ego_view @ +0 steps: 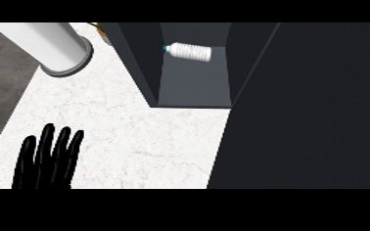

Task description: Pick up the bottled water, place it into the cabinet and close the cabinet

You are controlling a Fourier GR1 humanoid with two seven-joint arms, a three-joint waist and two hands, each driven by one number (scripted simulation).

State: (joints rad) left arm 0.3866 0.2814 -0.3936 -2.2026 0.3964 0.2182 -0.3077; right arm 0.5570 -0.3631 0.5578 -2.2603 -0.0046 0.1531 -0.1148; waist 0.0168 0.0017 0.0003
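The bottled water [190, 51], a white ribbed bottle with a blue cap, lies on its side at the back of the dark cabinet's floor [194, 85]. No hand touches it. The cabinet stands open; its dark door [303, 107] fills the right side of the view. My left hand [47, 159] rests at the lower left over the counter with its fingers straight up, holding nothing, well away from the cabinet. My right hand does not show.
A pale grey cylinder [54, 46], shaped like a forearm, stands at the top left on the white marble counter [145, 137]. The counter's left edge borders a dark grey floor [11, 78].
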